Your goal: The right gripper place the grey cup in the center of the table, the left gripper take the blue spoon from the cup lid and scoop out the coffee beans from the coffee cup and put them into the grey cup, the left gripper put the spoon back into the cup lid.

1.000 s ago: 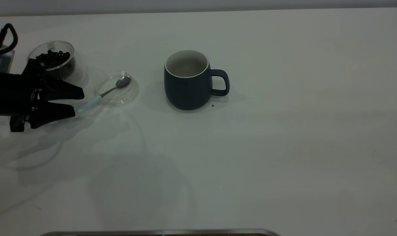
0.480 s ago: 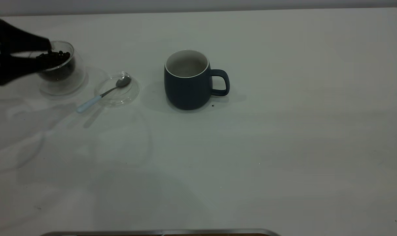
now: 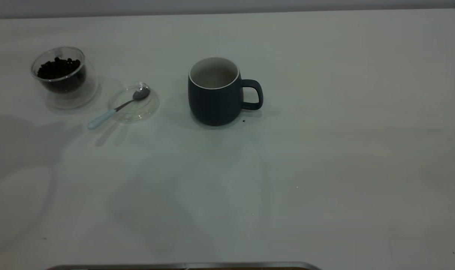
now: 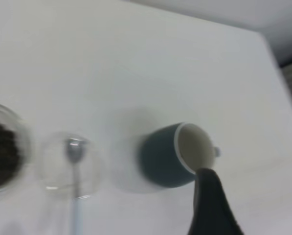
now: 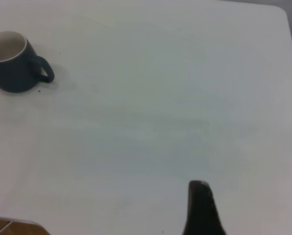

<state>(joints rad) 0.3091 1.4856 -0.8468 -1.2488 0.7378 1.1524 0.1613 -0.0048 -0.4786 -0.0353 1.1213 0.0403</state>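
The grey cup (image 3: 214, 93) stands upright near the middle of the table (image 3: 325, 150), handle to the right. It also shows in both wrist views, as the grey cup (image 4: 168, 156) and the grey cup (image 5: 11, 63). The coffee cup (image 3: 62, 75) at far left holds coffee beans (image 3: 58, 68). Beside it lies the cup lid (image 3: 134, 103). The blue spoon (image 3: 115, 109) rests with its bowl in the lid and its pale handle sticking out over the rim. The left gripper (image 4: 212, 205) hovers high above the table, apart from everything. Far from the cup, the right gripper (image 5: 202, 210) hangs over bare tabletop. Neither arm appears in the exterior view.
A dark speck (image 3: 243, 120) lies just right of the grey cup's base. A metal-edged strip (image 3: 182, 266) runs along the table's near edge. The table's right half is bare white surface.
The left gripper, open by the spoon handle a second ago, rose past the coffee cup and left the exterior view at the left. Spoon, lid and both cups have not moved.
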